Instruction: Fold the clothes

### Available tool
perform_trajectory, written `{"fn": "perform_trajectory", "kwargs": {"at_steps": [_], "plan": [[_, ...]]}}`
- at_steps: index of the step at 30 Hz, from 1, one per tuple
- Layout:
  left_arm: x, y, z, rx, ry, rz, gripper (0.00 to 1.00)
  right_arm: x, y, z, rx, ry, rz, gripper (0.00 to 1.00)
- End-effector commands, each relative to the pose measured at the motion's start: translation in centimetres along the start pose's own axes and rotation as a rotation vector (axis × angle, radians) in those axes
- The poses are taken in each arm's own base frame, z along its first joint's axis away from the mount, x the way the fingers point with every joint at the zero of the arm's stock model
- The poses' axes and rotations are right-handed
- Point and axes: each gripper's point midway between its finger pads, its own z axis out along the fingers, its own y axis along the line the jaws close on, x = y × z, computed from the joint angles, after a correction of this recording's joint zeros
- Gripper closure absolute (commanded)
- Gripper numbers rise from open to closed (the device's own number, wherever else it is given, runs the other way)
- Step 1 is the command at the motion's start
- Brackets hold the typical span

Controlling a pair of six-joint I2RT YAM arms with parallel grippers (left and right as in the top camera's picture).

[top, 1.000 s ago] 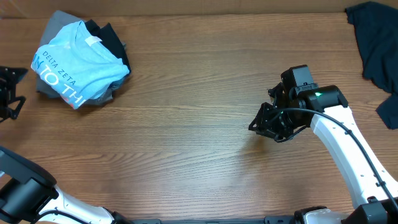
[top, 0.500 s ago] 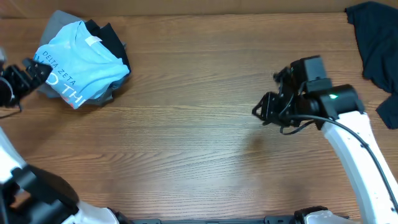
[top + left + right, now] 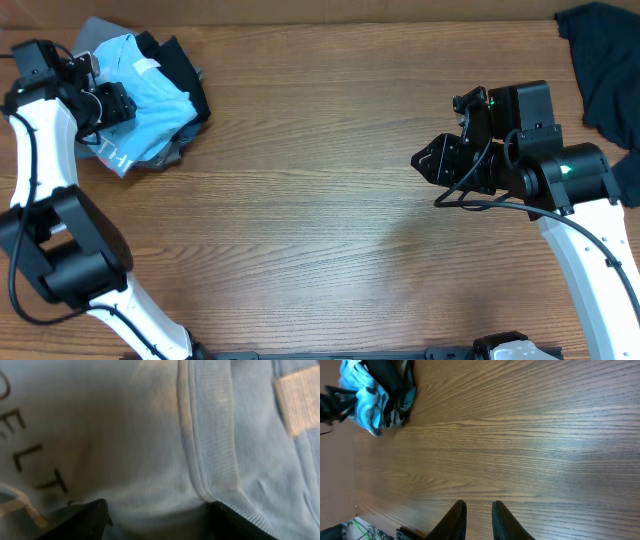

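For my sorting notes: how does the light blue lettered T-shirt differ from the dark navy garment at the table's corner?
The light blue lettered T-shirt sits atop a pile of darker clothes; the dark navy garment lies alone, loosely spread. The T-shirt bears lettering; the navy garment shows none. The left gripper is at the T-shirt; no gripper touches the navy garment. Both rest on the wooden table.

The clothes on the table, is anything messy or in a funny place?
Yes. A dark garment lies rumpled and unfolded at the far right corner of the table, running out of the picture. It is far from the light blue T-shirt, which is heaped on darker garments at the far left.
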Motion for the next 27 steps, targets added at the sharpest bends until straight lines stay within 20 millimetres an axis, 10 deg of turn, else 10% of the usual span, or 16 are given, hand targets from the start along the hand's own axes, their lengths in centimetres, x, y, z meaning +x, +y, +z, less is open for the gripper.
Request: {"fn": "perform_trajectory", "kwargs": {"at_steps": [1, 7, 14, 21, 27], "plan": [[0.7, 0.4, 3.3, 0.024, 0.024, -0.039, 0.20, -0.3, 0.7, -0.5, -0.020, -0.015, -0.004, 0.79], [-0.7, -0.9, 0.5, 0.068, -0.009, -0.019, 0.04, -0.2, 0.6, -0.5, -0.019, -0.012, -0.002, 0.80], [-2.7, -5.5, -16.6, 0.079, -0.132, 0.072, 0.00, -1.3, 2.1, -2.3, -0.059, -0.108, -0.097, 0.80], [2.7, -11.0, -29.7, 0.117, -0.241, 0.161, 0.00, -1.6, 4.8, -8.7, -0.093, -0.294, -0.236, 0.78], [9.4, -14.4, -36.2, 0.148, -0.276, 0.269, 0.00, 0.5, 7.4, -15.9, -0.135, -0.502, -0.408, 0.67]]}}
